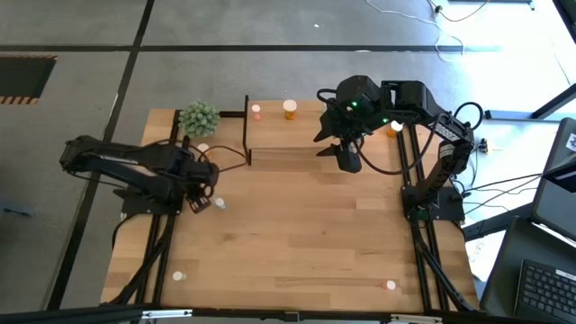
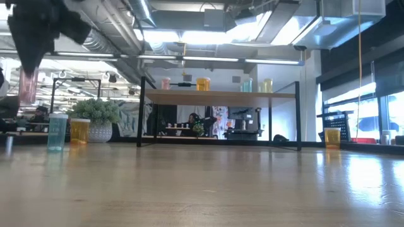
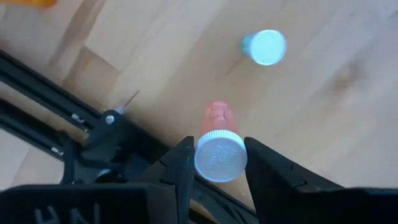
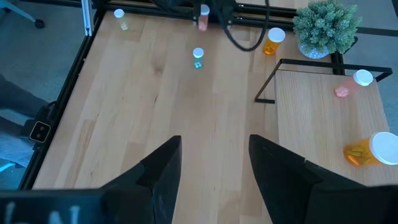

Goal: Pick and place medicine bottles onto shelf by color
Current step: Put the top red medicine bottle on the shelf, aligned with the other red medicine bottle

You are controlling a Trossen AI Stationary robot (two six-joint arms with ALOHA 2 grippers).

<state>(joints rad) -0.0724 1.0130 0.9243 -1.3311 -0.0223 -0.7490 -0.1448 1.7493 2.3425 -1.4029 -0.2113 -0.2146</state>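
i take the shelf (image 1: 297,135) as my landmark, a light-wood board on a thin black frame at the far middle of the table (image 1: 297,243)

nearest to me, well short of the shelf: a small pale-capped bottle (image 1: 178,276) by the near left edge and a pink-orange one (image 1: 391,285) by the near right edge; i cannot tell the first one's body colour

next, to the shelf's near left: left gripper (image 3: 214,163) is closed narrow around a pink-red bottle (image 3: 219,149), one finger (image 3: 181,163) on each side of the white cap. in the low view the bottle hangs clear above the tabletop. a teal bottle (image 3: 264,48) stands on the table just beside it, and it also shows in my right wrist view (image 4: 198,57)

beside the shelf's left end: an orange bottle (image 4: 272,41) and the spiky green potted plant (image 1: 199,118), close together

on the shelf: a pink bottle (image 1: 256,112) near its left end, then a bigger orange bottle (image 1: 290,109) a little further right. the low view also shows a teal one (image 2: 247,84) and a pale yellow-green one (image 2: 267,85) toward the right end; from above the right arm hides them

over the shelf's right end: right gripper (image 4: 212,171) hangs with its fingers parted partway, nothing between them

just past the shelf's right end: one more orange bottle (image 2: 332,137) stands on the table
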